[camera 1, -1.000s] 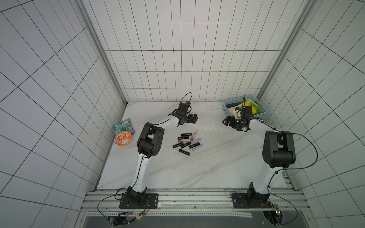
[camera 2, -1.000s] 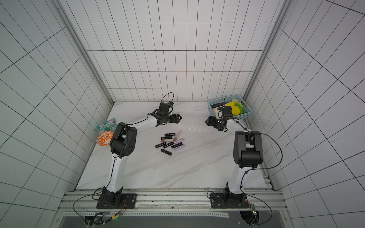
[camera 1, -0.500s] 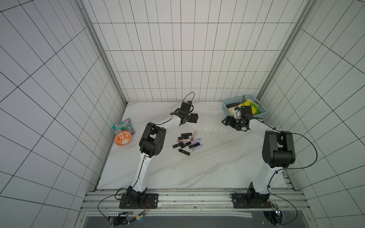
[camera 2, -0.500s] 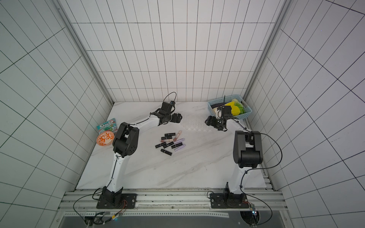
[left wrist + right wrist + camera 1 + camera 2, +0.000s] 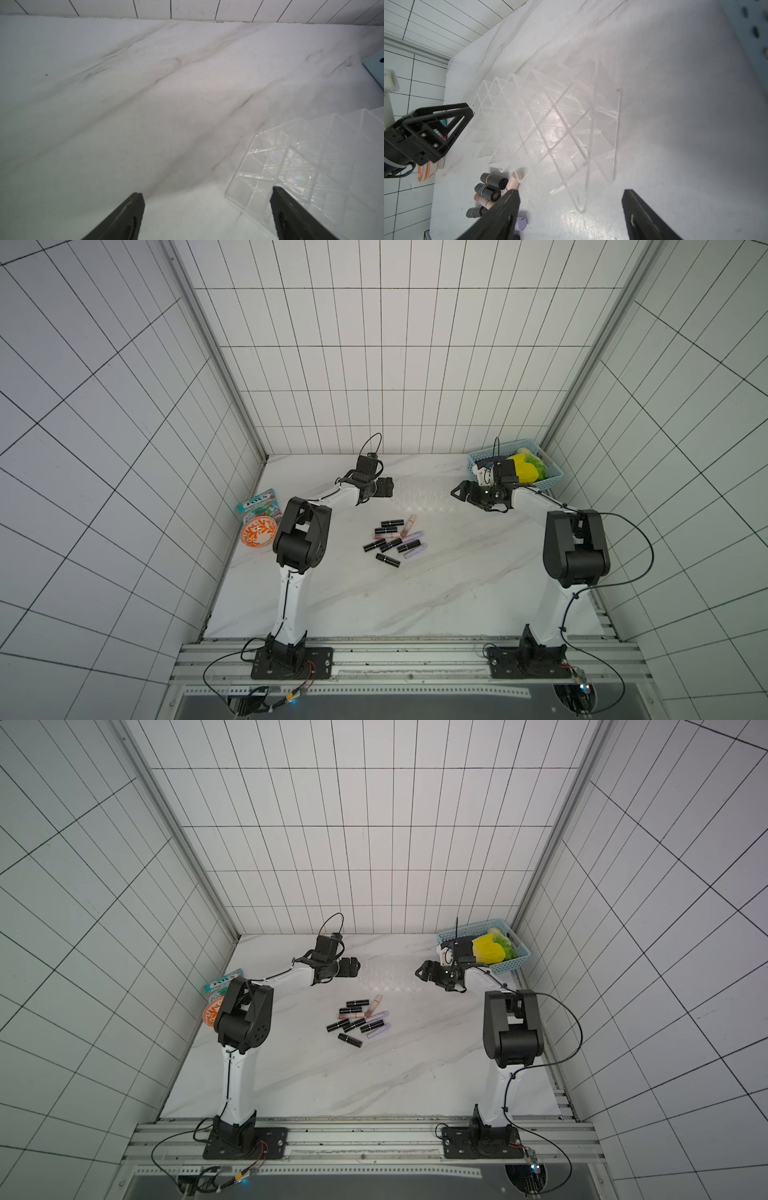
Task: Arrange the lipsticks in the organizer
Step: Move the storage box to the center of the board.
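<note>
The left gripper [image 5: 388, 488] and right gripper [image 5: 463, 494] hang open and empty, flanking the clear organizer [image 5: 419, 501], its slots empty, just above centre in both top views. The lipsticks [image 5: 394, 540] lie loose on the desk [image 5: 457, 572] below it, with bare marble lower down. The blue basket [image 5: 555, 481] at upper right holds yellow and green items [image 5: 524, 471].

Marble table [image 5: 415, 597] — lipsticks [image 5: 392, 541] scattered centre, clear organizer [image 5: 419, 499] behind; blue basket [image 5: 550, 482], orange bowl [image 5: 257, 533], packet [image 5: 257, 504] at edges.
</note>
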